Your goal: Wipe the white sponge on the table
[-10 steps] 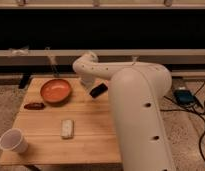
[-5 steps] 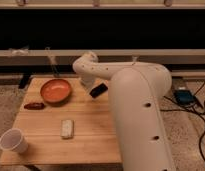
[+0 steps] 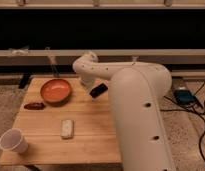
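The white sponge (image 3: pixel 67 128) lies flat on the light-wood table (image 3: pixel 91 145), near its front middle. My gripper (image 3: pixel 98 90) is the dark piece at the end of the white arm (image 3: pixel 131 95), held above the table's right back part, right of the orange bowl (image 3: pixel 56 91). It is well apart from the sponge, up and to the right of it, and holds nothing that I can see.
A white paper cup (image 3: pixel 12 140) stands at the front left corner. A dark reddish-brown object (image 3: pixel 34 106) lies at the left edge beside the bowl. A blue device (image 3: pixel 184 96) with cables lies on the floor to the right. A dark wall with rails is behind.
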Action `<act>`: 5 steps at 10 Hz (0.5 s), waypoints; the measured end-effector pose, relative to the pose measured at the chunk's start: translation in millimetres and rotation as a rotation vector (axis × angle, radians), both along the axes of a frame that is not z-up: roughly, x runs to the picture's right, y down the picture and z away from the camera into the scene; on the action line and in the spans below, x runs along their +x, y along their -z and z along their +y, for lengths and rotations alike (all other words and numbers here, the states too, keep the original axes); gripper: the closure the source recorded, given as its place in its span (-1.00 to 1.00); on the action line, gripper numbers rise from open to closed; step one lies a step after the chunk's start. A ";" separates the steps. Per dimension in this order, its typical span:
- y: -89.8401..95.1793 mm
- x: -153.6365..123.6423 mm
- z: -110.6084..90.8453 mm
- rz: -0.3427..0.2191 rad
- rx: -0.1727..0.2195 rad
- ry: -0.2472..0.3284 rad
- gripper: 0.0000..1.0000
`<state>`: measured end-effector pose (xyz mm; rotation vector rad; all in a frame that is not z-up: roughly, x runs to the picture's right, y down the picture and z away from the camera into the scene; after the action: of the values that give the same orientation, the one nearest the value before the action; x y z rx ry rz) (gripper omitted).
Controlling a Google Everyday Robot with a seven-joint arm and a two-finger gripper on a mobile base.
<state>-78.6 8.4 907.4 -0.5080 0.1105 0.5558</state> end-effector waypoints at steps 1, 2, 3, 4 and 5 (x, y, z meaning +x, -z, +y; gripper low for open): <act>0.0 0.0 0.0 0.000 0.000 0.000 0.38; 0.0 0.0 0.0 0.000 0.000 0.000 0.38; 0.0 -0.1 -0.1 0.000 0.000 0.000 0.38; 0.0 -0.3 -0.8 0.000 0.001 0.000 0.38; 0.8 0.5 0.4 0.004 0.001 0.010 0.38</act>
<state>-78.1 8.7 906.6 -0.5055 0.1166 0.5474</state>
